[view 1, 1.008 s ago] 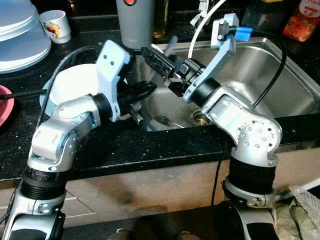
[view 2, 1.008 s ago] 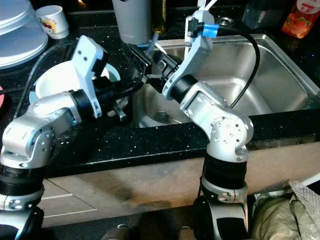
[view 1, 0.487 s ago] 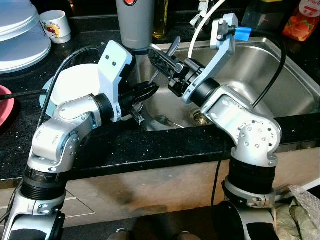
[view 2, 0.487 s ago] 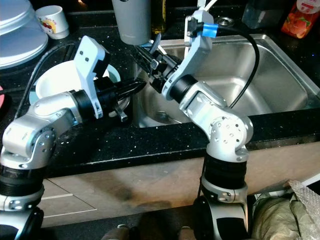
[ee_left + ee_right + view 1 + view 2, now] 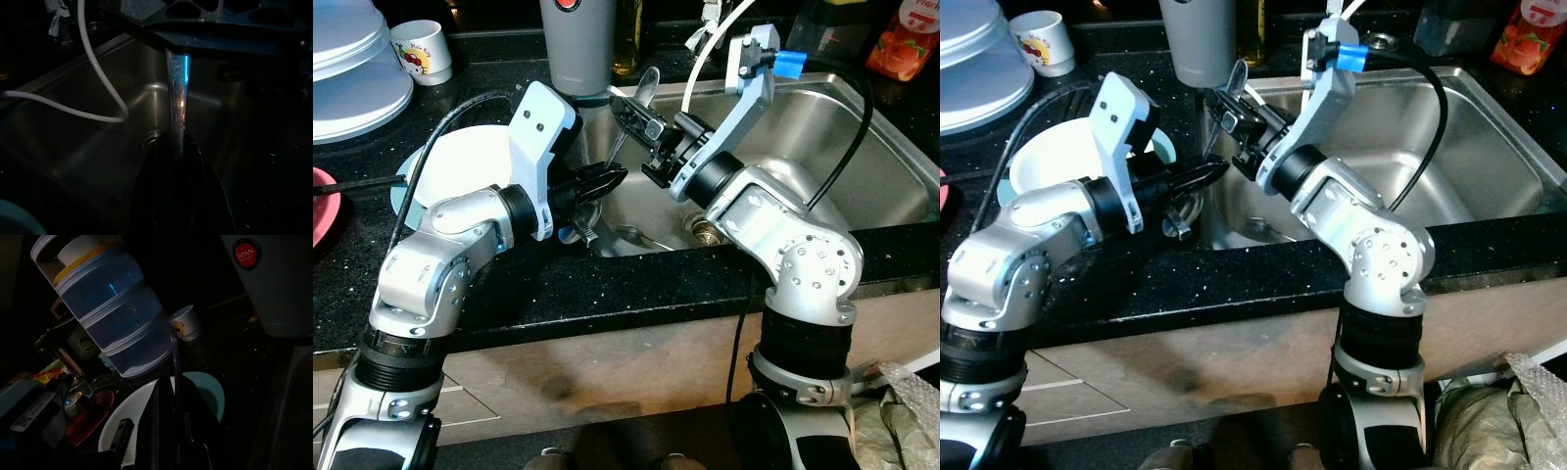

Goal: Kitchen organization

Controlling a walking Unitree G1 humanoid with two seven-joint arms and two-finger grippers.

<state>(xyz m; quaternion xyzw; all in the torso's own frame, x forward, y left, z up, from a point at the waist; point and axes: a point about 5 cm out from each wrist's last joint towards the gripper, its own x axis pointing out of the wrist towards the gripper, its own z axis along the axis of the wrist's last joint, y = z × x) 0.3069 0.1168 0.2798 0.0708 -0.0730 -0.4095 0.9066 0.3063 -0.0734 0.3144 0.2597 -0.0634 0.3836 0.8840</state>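
Over the left edge of the steel sink [image 5: 862,127], both grippers are meeting around one metal spoon [image 5: 641,93]. The right gripper [image 5: 636,113] is pinching the spoon's handle, with the bowl end sticking up near the gray jug [image 5: 578,39] at the back of the counter [image 5: 636,284]. The left gripper [image 5: 607,179] is reaching in from the other side, and its black fingers are closing on the lower end of the same handle. In the left wrist view the shiny handle [image 5: 177,98] is running straight down between those fingers, so both grippers are holding the spoon at once. It looks like a hand-over — one arm passing the spoon so the other can carry it to the dishes on the left.

A white bowl [image 5: 1048,157] is sitting on a teal plate [image 5: 1163,147] just behind the left arm. A small white cup [image 5: 421,49] with a picture on it is standing farther back, beside stacked clear containers. More cutlery [image 5: 631,235] is lying at the bottom of the sink near the drain [image 5: 705,230] — so there is likely more tidying left to do. A white hose [image 5: 93,73] is hanging over the sink.
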